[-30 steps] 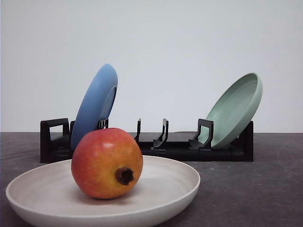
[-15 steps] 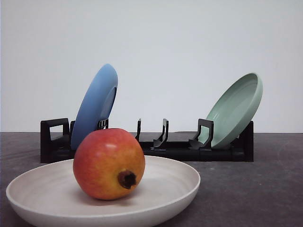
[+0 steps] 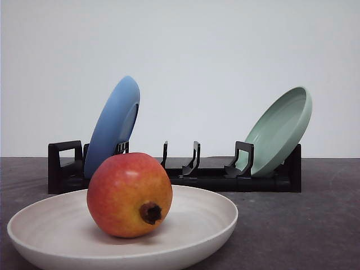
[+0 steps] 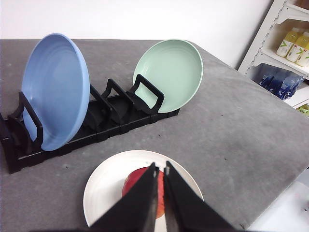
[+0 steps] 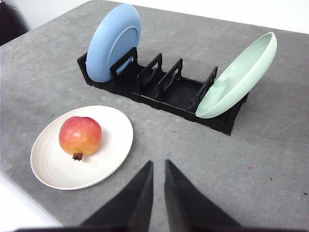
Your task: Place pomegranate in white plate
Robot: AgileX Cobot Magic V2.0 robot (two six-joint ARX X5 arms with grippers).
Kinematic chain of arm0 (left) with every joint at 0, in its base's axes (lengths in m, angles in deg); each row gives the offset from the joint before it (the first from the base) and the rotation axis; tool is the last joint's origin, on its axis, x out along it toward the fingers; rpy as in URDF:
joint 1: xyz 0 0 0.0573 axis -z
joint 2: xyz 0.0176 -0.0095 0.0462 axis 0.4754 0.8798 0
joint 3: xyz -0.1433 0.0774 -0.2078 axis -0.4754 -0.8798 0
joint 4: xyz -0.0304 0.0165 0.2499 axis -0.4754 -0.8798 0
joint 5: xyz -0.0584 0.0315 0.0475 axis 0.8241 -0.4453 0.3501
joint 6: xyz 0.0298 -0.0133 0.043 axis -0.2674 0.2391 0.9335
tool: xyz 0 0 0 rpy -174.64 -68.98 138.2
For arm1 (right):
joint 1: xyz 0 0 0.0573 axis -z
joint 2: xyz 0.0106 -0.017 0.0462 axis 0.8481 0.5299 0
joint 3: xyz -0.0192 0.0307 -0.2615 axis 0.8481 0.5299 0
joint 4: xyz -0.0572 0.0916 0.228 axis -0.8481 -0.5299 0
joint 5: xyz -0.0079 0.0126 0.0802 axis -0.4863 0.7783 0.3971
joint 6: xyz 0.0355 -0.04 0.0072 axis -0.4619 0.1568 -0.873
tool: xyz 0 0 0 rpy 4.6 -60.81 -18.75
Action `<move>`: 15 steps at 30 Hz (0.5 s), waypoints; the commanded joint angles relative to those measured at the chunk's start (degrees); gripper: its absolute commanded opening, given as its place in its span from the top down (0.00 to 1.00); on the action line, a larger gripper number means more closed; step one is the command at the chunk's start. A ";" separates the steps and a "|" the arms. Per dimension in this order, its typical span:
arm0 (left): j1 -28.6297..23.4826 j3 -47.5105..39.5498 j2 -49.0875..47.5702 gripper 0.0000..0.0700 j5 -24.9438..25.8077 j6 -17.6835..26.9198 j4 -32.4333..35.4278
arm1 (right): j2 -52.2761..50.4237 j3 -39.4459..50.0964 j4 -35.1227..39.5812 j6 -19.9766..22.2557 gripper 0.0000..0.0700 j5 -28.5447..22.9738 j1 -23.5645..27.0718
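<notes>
Both grippers, left (image 4: 161,170) and right (image 5: 158,165), had jaws nearly closed, gripping nothing. White plate (image 3: 208,216) carried the pomegranate (image 3: 129,194); I judged placement complete, leaving only withdrawing my arms.

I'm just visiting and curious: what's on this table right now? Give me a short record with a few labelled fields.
fruit: pomegranate resting in the white plate, calyx stub facing the front camera
rack: black dish rack behind the plate
rack contents: blue plate at one end, pale green plate leaning at the other, middle slots empty
left gripper: shut, holding nothing, above the fruit
right gripper: shut, holding nothing
surface: dark grey table
</notes>
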 commanded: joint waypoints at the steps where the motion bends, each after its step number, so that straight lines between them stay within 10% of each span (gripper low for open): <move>1: 0.83 0.50 0.15 1.00 -0.04 0.37 0.28 | 0.26 -0.46 0.66 0.46 0.95 -0.03 -0.57; 15: -1.75 -0.55 -2.17 1.00 0.45 0.35 0.29 | 0.26 -0.46 0.66 0.46 0.95 -0.02 -0.57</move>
